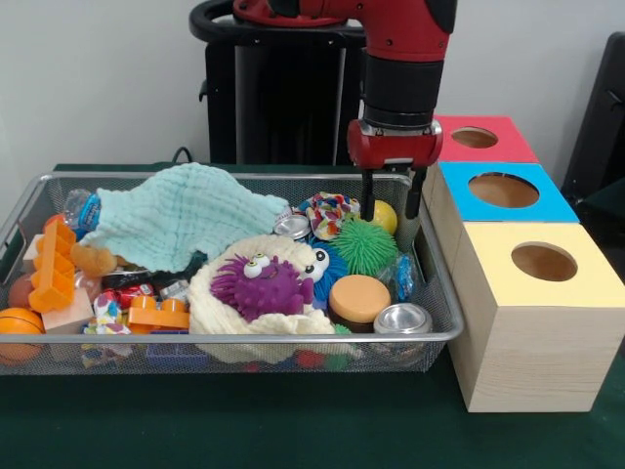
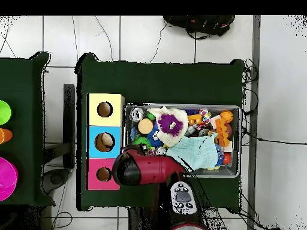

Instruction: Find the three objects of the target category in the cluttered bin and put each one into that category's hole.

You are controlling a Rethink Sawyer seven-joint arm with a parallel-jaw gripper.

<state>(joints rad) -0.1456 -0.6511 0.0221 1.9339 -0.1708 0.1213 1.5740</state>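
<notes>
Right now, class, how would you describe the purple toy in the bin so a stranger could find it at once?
Start at the wire bin left of the three coloured boxes. Near its front middle lies a cream woolly cloth. On that cloth sits the purple toy, a spiky ball; unlike the green spiky ball behind it, it has googly eyes.

Red arm (image 2: 147, 169) over cluttered bin (image 2: 235, 171)

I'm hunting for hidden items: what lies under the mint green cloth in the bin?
The mint green cloth drapes over the wire bin's back left. A water bottle and an orange toy poke out at its edges; anything beneath it is hidden.
</notes>
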